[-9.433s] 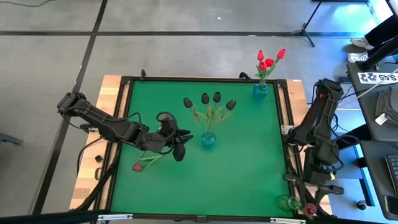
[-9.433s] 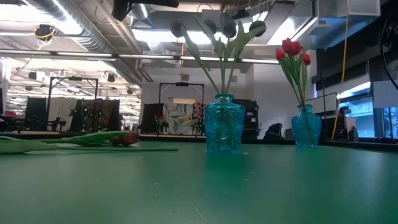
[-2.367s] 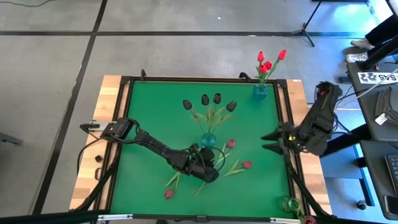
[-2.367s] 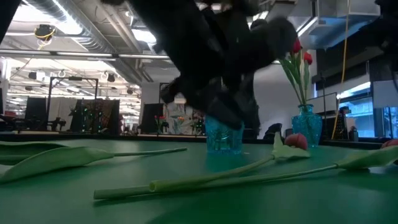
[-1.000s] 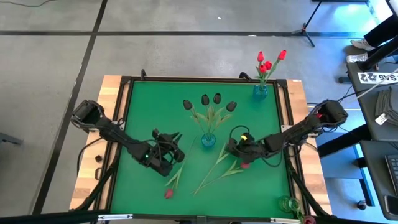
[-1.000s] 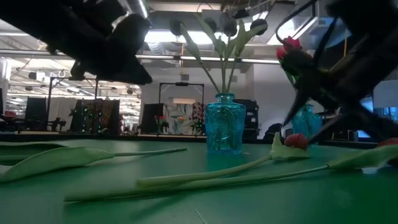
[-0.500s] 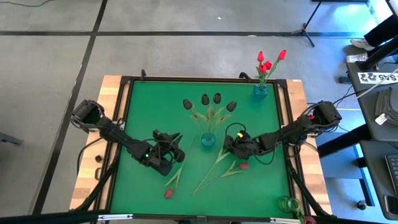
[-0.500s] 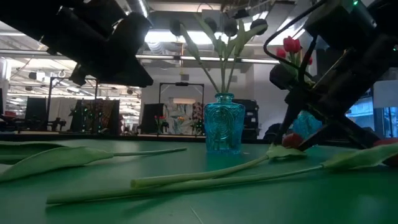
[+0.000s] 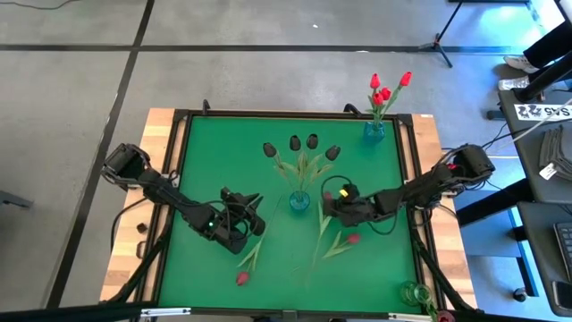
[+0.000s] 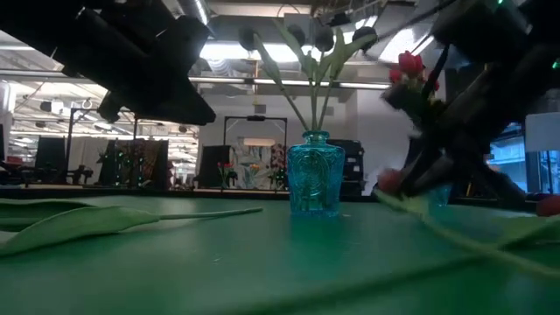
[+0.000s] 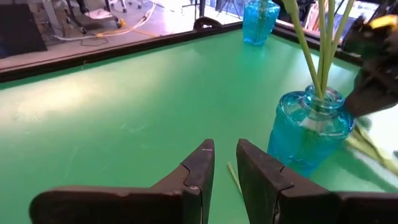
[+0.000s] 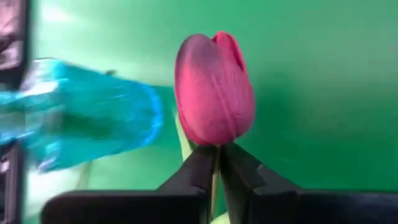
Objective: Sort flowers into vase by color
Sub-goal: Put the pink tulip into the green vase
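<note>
1. The right gripper (image 12: 217,163), whose jaws stood apart a second ago, has now pinched the thin green stem just under the dusky pink tulip head (image 12: 214,90), beside the centre blue glass vase (image 9: 299,200).
2. That flower's stem, flat on the green counter (image 9: 223,152) half a second ago, now swings up at an angle; the pick looks made.
3. Two more pink-headed tulips lie loose: one (image 9: 350,239) near the right gripper, one (image 9: 240,278) toward the front-left.
4. The left gripper (image 11: 224,163) hovers left of the centre vase, jaws narrow and empty.
</note>
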Available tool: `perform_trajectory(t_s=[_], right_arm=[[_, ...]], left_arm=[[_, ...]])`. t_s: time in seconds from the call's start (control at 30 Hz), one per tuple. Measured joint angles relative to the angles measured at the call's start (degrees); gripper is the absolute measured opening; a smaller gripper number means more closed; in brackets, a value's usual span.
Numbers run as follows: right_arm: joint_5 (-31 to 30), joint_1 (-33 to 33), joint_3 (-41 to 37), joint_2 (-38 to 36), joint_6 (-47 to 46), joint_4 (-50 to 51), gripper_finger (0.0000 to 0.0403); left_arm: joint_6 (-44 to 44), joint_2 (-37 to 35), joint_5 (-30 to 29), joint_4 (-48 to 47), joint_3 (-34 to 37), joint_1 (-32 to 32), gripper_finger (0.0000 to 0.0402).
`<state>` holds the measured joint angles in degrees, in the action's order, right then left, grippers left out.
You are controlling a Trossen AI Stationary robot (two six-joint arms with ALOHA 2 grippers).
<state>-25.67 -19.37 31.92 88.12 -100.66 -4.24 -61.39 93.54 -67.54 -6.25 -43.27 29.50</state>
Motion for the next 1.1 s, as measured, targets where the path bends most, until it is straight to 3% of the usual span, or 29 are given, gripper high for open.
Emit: perform_trajectory(t_s=[0.3, 0.67, 0.73, 0.93, 1.1], right_arm=[[-6.9, -4.3, 0.0, -18.7, 14.2, -0.4, 0.0012], [-3.1, -14.5, 0.1, -42.8, 47.7, -3.5, 0.0004], [0.2, -15.3, 0.1, -45.4, 51.4, -4.5, 0.0005], [19.0, -15.5, 0.1, -48.5, 63.4, -13.9, 0.0006], [31.5, -15.5, 0.1, -51.0, 71.5, -19.1, 0.0011]], left_arm=[[0.5, 0.0, 0.1, 2.1, 0.0, 0.0, 0.0066], [0.5, 0.0, 0.5, 5.8, 0.0, -0.3, 0.0066], [0.5, 0.0, 0.6, 6.0, 0.0, -0.7, 0.0066], [0.4, 0.0, 3.2, 6.4, 0.0, -1.0, 0.0066], [0.5, 0.0, 4.1, 12.1, 0.0, 0.0, 0.0066]])
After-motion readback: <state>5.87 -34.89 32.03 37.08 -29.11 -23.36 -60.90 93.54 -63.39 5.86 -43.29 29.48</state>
